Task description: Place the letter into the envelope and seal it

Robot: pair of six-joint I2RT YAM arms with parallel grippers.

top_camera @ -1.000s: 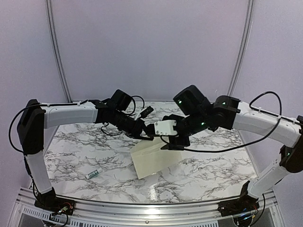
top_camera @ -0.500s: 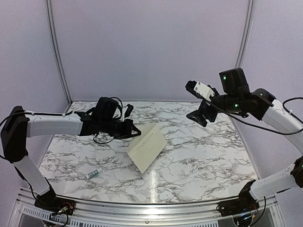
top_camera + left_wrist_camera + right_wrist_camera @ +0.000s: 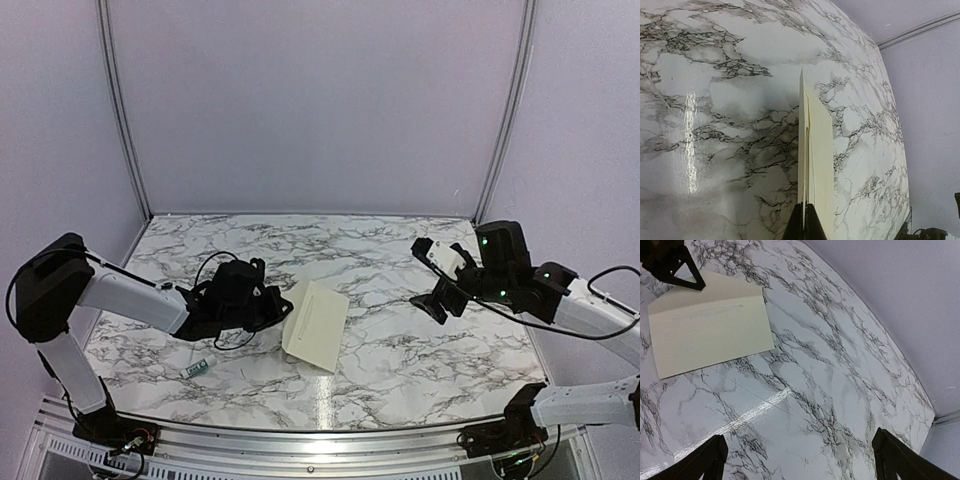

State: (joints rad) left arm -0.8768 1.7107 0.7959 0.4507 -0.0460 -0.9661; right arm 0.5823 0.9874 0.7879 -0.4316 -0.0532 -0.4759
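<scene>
cream flat paper envelope [image 3: 318, 325]: held tilted above grey-veined white marble tabletop [image 3: 400, 350], near centre
left gripper [image 3: 284, 305]: clamped on envelope's near-left edge
right gripper [image 3: 428, 276]: jaws wide apart, empty, well right of envelope

High rear camera overlooks the table [image 3: 400, 335]; both wrist views share the envelope [image 3: 710, 335].

The right gripper [image 3: 428, 278] has left the envelope [image 3: 318, 326], spread its jaws fully and swung from the table's centre out to about 3 o'clock, while the left gripper [image 3: 286, 304] has drawn back toward 8 o'clock, lowering the envelope and turning its length to run 12-to-6.
</scene>
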